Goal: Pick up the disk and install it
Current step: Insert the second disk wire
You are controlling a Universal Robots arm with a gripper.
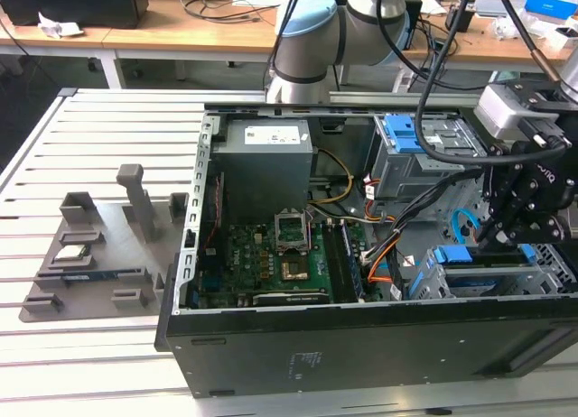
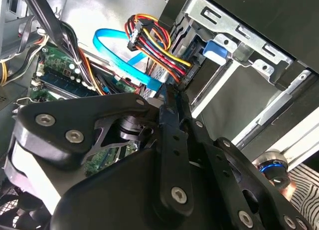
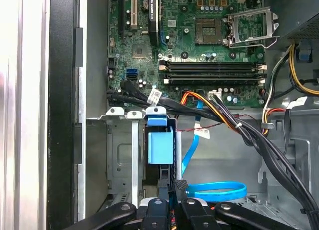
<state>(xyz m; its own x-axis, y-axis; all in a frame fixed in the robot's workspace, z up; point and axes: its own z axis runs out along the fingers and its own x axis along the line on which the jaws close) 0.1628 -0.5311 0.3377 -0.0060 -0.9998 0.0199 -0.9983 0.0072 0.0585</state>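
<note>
One gripper [image 1: 517,220] presses the disk [image 1: 479,257] edge-on into the drive cage [image 1: 542,277] at the computer case's [image 1: 361,345] right; fingers apparently closed together, seating it needs a steady downward push.

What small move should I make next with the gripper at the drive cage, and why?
Probably a slow, short push along the slot. The disk, in its blue carrier, already lies in the grey cage, and the gripper is right at it. Whether it is fully seated I cannot tell.
</note>
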